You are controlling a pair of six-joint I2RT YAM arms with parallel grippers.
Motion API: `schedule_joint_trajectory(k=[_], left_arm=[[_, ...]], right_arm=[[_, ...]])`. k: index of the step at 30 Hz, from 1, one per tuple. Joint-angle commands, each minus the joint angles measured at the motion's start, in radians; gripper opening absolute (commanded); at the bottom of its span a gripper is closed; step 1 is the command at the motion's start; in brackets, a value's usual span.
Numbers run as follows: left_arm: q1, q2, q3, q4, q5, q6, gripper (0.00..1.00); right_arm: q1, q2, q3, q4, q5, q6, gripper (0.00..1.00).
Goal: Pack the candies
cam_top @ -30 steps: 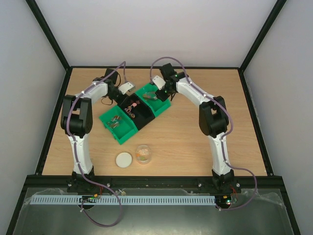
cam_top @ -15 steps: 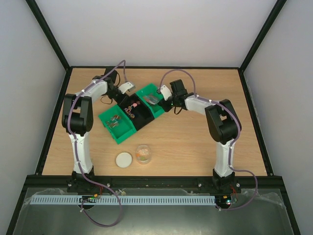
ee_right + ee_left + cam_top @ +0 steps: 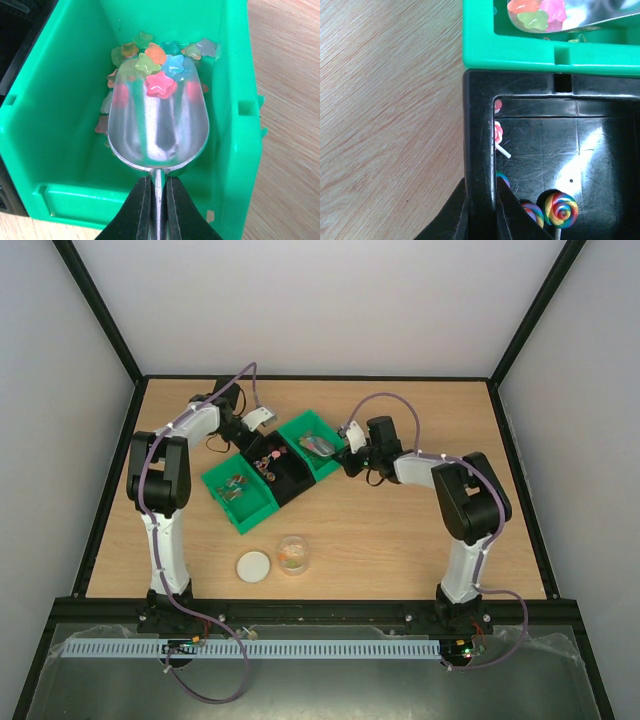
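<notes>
Up close, translucent star candies (image 3: 150, 60) (pink, green, orange, blue) heap in the far green bin (image 3: 50, 125), some on a scoop (image 3: 160, 125). The right claw (image 3: 158, 189) clamps its handle; the left claw (image 3: 482, 202) pinches the black bin (image 3: 477, 125) wall, lollipops (image 3: 561, 210) inside.

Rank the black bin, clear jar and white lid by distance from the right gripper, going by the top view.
1. Black bin, just left of the right gripper.
2. Clear jar, lower in the view, slightly left.
3. White lid, left of the jar.
</notes>
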State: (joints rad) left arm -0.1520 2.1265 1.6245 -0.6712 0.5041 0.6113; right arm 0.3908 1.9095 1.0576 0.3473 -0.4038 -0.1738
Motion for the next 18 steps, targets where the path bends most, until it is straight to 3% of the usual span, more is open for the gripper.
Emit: schedule_joint_trajectory(k=[1,18], left_arm=[[0.009,0.037,0.026,-0.022,-0.018,-0.042,0.02],[0.009,0.052,0.040,-0.024,-0.023,-0.070,0.02]], right_arm=[[-0.017,-0.059,-0.065,0.099,-0.041,0.051,0.01],[-0.072,-0.270,-0.195,0.238,-0.181,0.094,0.01]])
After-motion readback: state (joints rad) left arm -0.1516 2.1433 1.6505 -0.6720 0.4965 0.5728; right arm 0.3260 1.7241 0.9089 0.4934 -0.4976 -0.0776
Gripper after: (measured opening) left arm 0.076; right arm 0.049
